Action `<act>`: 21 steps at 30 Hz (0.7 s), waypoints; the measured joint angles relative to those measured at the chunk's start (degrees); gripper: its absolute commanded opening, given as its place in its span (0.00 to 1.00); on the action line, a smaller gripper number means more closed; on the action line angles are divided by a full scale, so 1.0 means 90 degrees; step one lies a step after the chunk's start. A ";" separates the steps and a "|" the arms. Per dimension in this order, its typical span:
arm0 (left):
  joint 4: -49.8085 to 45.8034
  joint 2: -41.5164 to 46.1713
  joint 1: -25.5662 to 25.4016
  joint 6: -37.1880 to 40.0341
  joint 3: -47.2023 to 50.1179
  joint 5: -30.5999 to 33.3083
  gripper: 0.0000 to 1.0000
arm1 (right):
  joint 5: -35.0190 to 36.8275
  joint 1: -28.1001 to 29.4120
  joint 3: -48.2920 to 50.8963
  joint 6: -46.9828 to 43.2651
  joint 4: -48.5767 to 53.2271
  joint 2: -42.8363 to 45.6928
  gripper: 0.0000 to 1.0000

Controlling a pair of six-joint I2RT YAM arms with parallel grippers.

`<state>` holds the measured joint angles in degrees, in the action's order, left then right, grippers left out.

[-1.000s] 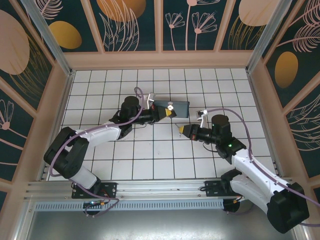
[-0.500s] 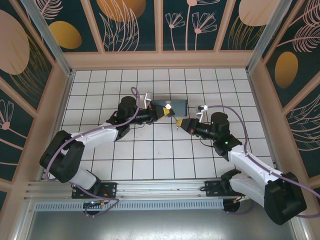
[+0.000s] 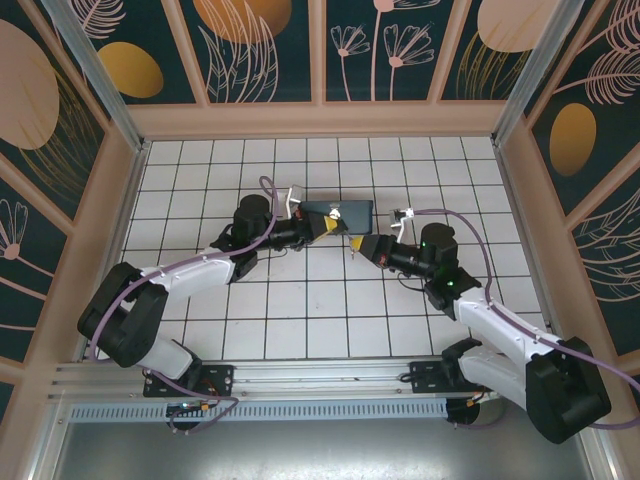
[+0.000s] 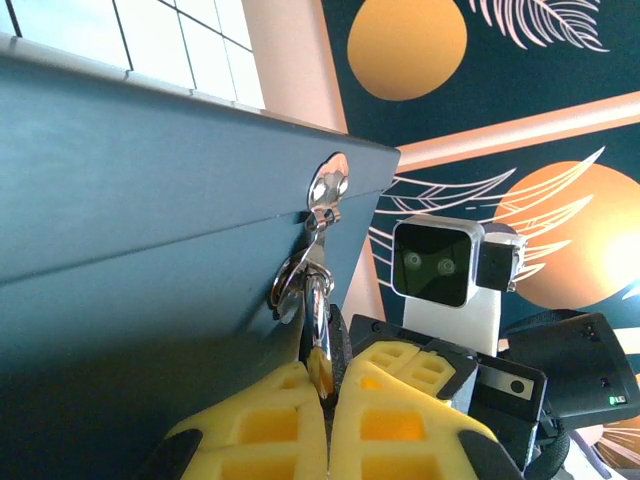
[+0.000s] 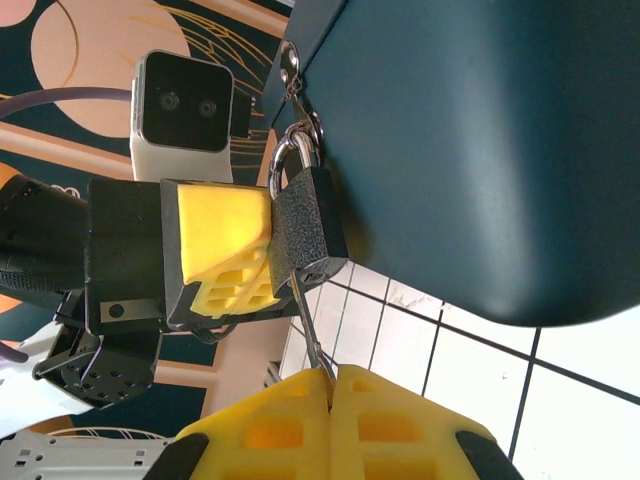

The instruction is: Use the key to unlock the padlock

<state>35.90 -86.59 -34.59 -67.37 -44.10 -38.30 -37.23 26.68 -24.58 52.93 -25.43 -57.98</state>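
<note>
The black padlock [image 5: 308, 228] hangs by its metal shackle [image 5: 284, 160] from a ring midway along the side of the blue tin [image 5: 480, 150]. My left gripper [image 3: 327, 228] is shut on the padlock, with one yellow finger [image 5: 222, 245] pressed against its side. In the left wrist view the chrome shackle [image 4: 318, 310] rises from between the shut fingers of my left gripper [image 4: 328, 385]. My right gripper [image 5: 332, 375] is shut on the thin silver key [image 5: 308, 325]. The key's tip touches the bottom face of the padlock at the keyhole. Seen from above, my right gripper [image 3: 366, 248] sits just right of the left one.
The tin [image 3: 345, 211] is tilted up off the white tiled floor [image 3: 300, 310] at mid-table. Patterned walls [image 3: 270, 50] enclose the workspace on three sides. Open tiles lie in front of both arms.
My right gripper has moved up and left with the key, bringing its tip to the padlock. The left gripper and tin shifted slightly left.
</note>
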 measured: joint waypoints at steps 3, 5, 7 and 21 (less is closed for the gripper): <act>0.0083 0.0000 0.0012 -0.0029 0.0010 0.0000 0.00 | 0.0000 0.0000 0.0000 0.0002 -0.0024 -0.0012 0.00; 0.0129 0.0000 0.0012 -0.0049 0.0010 0.0000 0.00 | 0.0000 0.0007 0.0000 0.0019 -0.0058 -0.0070 0.00; 0.0158 0.0000 0.0012 -0.0051 0.0024 0.0005 0.00 | 0.0002 0.0015 0.0000 0.0024 -0.0087 -0.0119 0.00; 0.0279 0.0010 0.0017 -0.0146 0.0126 0.0007 0.00 | -0.0027 0.0075 -0.0002 0.0138 -0.0318 -0.0306 0.00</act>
<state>38.41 -86.50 -34.44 -68.69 -42.96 -38.24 -37.47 27.35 -24.60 54.17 -28.29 -60.73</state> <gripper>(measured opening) 0.042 0.053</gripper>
